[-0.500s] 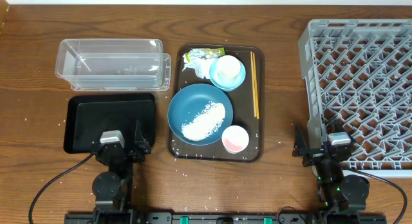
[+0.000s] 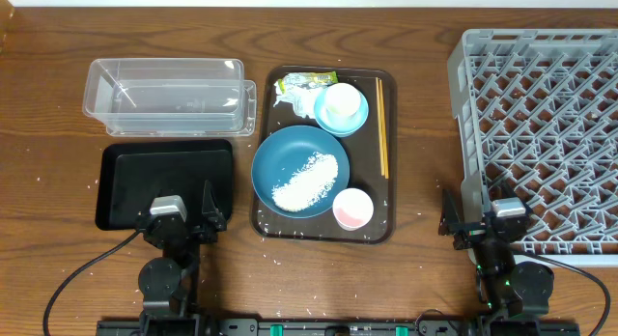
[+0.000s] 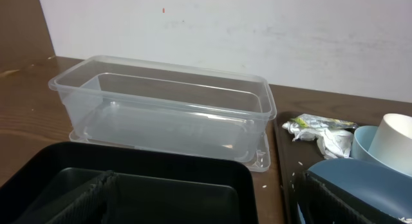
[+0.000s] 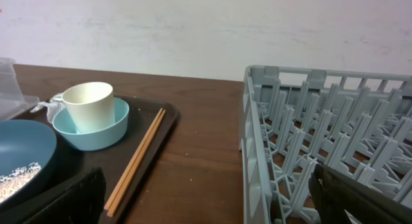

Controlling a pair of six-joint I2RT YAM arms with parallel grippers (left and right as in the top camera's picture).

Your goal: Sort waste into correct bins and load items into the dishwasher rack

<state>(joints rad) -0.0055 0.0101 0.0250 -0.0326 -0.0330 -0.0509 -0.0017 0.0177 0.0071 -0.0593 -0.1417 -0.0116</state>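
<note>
Rice grains lie in the large blue dish. Behind it a white cup stands inside the light-blue bowl. A pink cup sits near the front, with chopsticks along the right side. The green-yellow wrapper and crumpled tissue lie at the back left. A clear tub and black tray are on the left, and the grey dishwasher rack is on the right. My left gripper is open over the black tray's front edge. My right gripper is open at the rack's front left corner. Both are empty.
The dishes and waste all rest on a brown serving tray in the middle. Stray rice grains dot the wooden table around it. A white wall runs behind the table.
</note>
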